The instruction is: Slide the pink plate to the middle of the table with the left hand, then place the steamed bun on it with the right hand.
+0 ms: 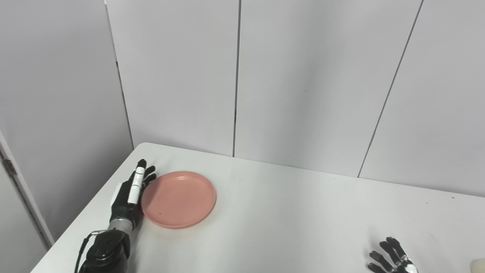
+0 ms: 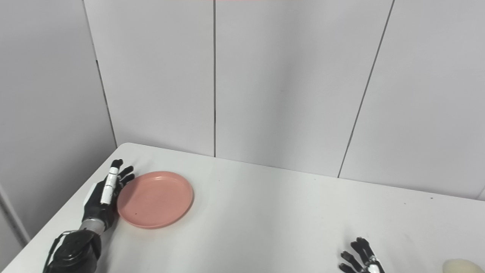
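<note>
The pink plate (image 1: 179,198) lies empty on the left part of the white table (image 1: 288,212). My left hand (image 1: 130,193) stands edge-on against the plate's left rim, fingers straight and apart, holding nothing. My right hand (image 2: 362,259) rests at the bottom right, fingers spread and empty, only partly in view. The pale steamed bun (image 2: 463,266) sits at the bottom right corner, just right of that hand and apart from it.
Grey wall panels (image 1: 303,83) stand close behind the table's far edge. The table's left edge (image 1: 87,212) runs just beside my left arm.
</note>
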You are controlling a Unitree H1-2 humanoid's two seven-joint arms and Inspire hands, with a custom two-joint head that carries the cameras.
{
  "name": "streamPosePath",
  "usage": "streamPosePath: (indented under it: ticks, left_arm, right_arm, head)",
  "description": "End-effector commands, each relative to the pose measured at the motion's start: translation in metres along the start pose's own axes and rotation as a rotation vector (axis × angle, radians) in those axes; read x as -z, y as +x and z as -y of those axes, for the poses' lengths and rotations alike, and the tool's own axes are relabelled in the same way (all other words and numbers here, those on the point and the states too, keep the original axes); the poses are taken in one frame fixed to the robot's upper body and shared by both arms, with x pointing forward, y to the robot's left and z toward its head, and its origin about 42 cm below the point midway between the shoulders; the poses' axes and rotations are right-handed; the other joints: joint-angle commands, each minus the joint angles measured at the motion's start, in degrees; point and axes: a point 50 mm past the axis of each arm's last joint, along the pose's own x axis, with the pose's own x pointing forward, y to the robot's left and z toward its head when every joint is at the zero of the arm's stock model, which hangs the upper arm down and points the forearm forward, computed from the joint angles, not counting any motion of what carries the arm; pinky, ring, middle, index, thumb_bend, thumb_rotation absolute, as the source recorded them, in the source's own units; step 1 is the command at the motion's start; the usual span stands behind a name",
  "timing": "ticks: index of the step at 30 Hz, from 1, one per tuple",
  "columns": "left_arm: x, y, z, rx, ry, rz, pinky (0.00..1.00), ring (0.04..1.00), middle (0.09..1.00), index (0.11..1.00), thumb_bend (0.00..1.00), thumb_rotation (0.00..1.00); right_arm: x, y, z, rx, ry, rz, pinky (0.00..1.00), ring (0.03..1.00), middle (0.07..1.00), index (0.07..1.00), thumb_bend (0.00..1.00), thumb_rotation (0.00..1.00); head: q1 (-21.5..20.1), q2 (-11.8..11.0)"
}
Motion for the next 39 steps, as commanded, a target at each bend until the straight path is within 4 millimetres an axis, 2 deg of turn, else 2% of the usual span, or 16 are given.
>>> streamPosePath:
  ticks: [1,7,11,22,27,32,39]
  left_arm:
    - [-0.025,0.015,0.017,0.056,0.012,0.060,0.88,0.900,0.907,0.948,0.73,0.93]
    - [-0.025,0.020,0.037,0.105,0.023,0.046,0.90,0.897,0.901,0.938,0.76,0.92]
    - [-0.024,0.021,0.051,0.132,0.010,0.037,0.90,0.893,0.894,0.937,0.76,0.91]
    - [-0.024,0.018,0.076,0.215,-0.018,0.032,0.89,0.898,0.906,0.942,0.73,0.94]
    - [-0.024,0.016,0.085,0.232,-0.032,0.035,0.86,0.885,0.903,0.948,0.74,0.94]
    - [-0.022,0.015,0.097,0.268,-0.094,0.026,0.92,0.912,0.905,0.957,0.73,0.92]
    - [-0.020,0.009,0.116,0.307,-0.146,0.014,0.93,0.910,0.909,0.958,0.74,0.89]
  right_arm:
    - [-0.002,-0.005,-0.006,-0.002,-0.002,0.005,0.77,0.812,0.900,0.898,0.72,0.92]
    - [-0.005,-0.006,-0.014,-0.010,-0.015,0.007,0.76,0.803,0.893,0.887,0.69,0.94]
    - [-0.006,-0.005,-0.022,-0.001,-0.015,0.003,0.75,0.794,0.882,0.884,0.71,0.92]
    - [-0.005,0.001,-0.046,0.021,-0.028,0.002,0.74,0.773,0.865,0.860,0.73,0.90]
    - [-0.006,0.004,-0.056,0.022,-0.048,0.007,0.73,0.768,0.862,0.852,0.71,0.93]
    - [-0.006,0.005,-0.065,0.022,-0.072,0.016,0.72,0.764,0.847,0.851,0.67,0.97]
    - [-0.007,0.006,-0.072,0.032,-0.086,0.013,0.71,0.768,0.840,0.856,0.63,0.98]
  head:
    - [-1.01,0.54]
    - [-4.03,1.74]
    - [-6.67,2.52]
    - [-13.46,3.50]
    - [-15.95,3.62]
    - [-18.95,3.70]
    - [-21.75,3.92]
